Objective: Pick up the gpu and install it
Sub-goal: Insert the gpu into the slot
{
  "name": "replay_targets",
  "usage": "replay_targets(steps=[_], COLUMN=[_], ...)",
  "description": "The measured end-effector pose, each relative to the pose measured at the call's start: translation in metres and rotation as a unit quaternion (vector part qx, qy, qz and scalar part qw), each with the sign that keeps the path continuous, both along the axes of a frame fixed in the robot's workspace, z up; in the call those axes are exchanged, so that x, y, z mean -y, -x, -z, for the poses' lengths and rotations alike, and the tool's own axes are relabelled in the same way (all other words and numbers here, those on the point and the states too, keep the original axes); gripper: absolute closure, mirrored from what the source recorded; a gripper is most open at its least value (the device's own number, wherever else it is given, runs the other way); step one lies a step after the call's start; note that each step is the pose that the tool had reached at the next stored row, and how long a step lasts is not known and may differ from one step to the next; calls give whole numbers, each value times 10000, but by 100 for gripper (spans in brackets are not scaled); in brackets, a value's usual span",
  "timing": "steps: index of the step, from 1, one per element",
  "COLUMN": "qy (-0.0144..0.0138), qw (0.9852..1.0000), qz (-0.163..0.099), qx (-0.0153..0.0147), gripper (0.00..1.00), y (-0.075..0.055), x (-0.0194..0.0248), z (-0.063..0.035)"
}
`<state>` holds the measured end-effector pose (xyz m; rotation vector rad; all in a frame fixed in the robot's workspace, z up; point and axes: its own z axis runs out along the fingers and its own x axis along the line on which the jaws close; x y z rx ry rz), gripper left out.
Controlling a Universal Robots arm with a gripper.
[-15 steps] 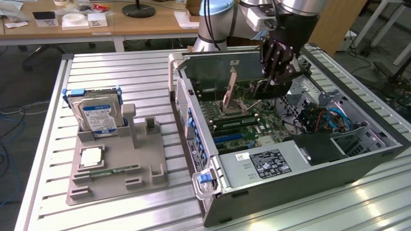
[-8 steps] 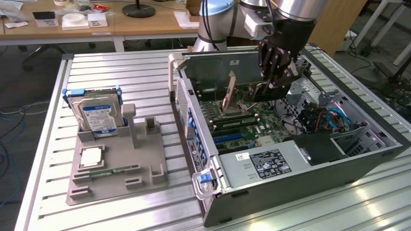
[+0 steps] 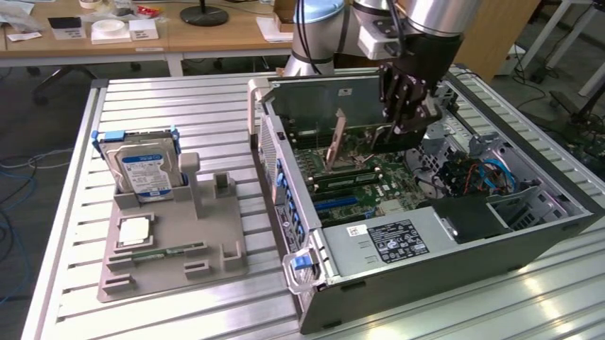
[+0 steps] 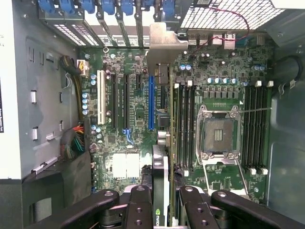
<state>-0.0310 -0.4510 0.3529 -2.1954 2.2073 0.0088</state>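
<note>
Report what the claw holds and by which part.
The claw grips the gpu, pinching its flat faces at the top edge, away from its silver bracket.

We see a ribbed silver table (image 3: 180, 106) with two things lying on it. A grey plastic holder (image 3: 156, 278) lies flat toward the exterior view's left. Just beside it, toward the right, an open black computer case (image 3: 426, 269) lies on its side.
</note>
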Motion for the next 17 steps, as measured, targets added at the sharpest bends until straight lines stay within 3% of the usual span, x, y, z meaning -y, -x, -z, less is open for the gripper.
replay_targets(steps=[8,17], qy=[0,-2], qw=[10000,10000], qz=[-1,0], qx=[0,1], gripper=[73,73], y=[18,20], x=[8,9], z=[84,99])
